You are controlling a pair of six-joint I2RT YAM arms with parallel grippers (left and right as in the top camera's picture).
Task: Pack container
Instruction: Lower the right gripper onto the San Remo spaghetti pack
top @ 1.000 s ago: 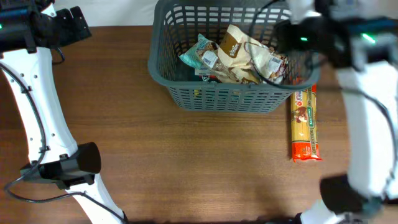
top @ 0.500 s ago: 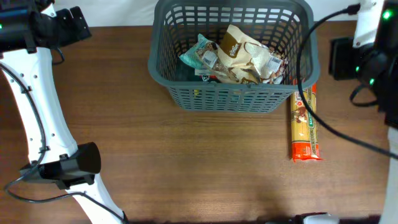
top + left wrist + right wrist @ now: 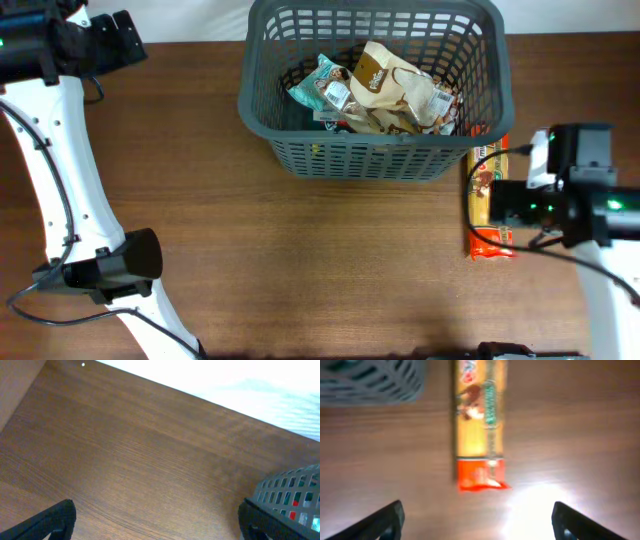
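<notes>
My right hand (image 3: pixel 479 521) has swung from the dark grey plastic lattice basket (image 3: pixel 360 158) to above the long orange packet (image 3: pixel 479 420), spread apart for grasping.

A long yellow-orange pasta packet (image 3: pixel 486 160) lies flat on the brown wooden table (image 3: pixel 320 270), its red end pointing away from the container (image 3: pixel 370 160); inside that — jumbled with others — sit a teal packet (image 3: pixel 322 85) and a beige pouch (image 3: pixel 385 75); a white backdrop (image 3: pixel 190 20) lies beyond the table.
</notes>
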